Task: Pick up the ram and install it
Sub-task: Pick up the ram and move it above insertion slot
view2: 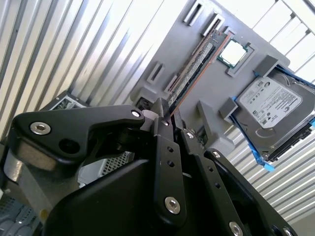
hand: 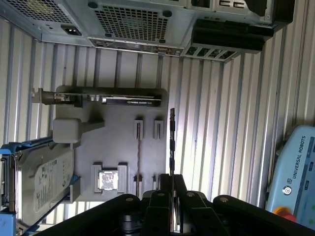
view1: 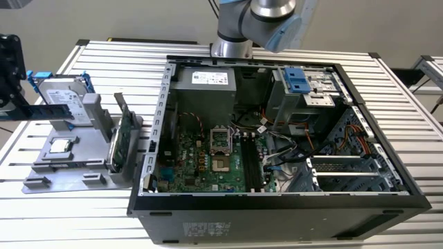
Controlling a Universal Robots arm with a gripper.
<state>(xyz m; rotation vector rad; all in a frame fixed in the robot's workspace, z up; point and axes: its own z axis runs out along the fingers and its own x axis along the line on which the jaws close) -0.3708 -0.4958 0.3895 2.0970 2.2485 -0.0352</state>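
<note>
The ram (view1: 49,111) is a slim blue-green stick held level above the grey holder tray (view1: 69,161) at the exterior view's left. My gripper (view1: 10,106) is shut on the middle of it. In the second wrist view the black fingers (view2: 165,147) meet on the ram (view2: 194,66), seen edge-on and reaching out over the tray (view2: 197,98). The first wrist view shows the ram (hand: 172,142) as a thin dark line running out from the gripper (hand: 172,183), beside the tray's narrow slots (hand: 147,129). The open computer case (view1: 149,150) stands at the exterior view's right, with its long memory slots (view1: 252,163) on the motherboard.
On the tray stand a silver hard drive in a blue frame (view1: 66,98), a processor chip (view1: 59,146) and an upright green expansion card (view1: 123,140). Everything rests on a ribbed metal table (view1: 69,223). A teach pendant (hand: 295,172) lies beside the tray in the first wrist view.
</note>
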